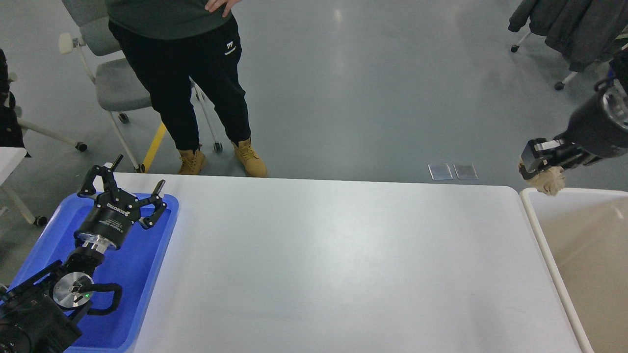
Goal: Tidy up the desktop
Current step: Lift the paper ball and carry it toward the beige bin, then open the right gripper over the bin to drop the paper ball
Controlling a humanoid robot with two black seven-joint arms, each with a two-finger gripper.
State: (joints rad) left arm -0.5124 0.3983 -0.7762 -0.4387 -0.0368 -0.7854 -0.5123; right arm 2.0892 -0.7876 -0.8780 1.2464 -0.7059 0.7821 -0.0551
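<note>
Across the near and middle ground spreads the desktop [333, 264], a plain white top with rounded corners that fills the view from about 7 o'clock round to 4 o'clock. At 8 o'clock a blue tray [147, 274] lies on its left end, and the left gripper [136, 192] hangs over the tray's far part with its three fingers spread wide apart, grasping nothing. At 4 o'clock, just beside the desktop's right edge, stands a beige bin [549, 255] with a cream rim. At 2 o'clock, above the bin's far left corner, the right gripper [531, 164] is clenched on a crumpled tan wad [549, 182], which hangs below its fingers. Farther off, at 11 o'clock, a person [196, 93] in black trousers and tan boots stands on the grey floor just past the desktop's far edge, beside a grey wheeled chair [115, 86].
</note>
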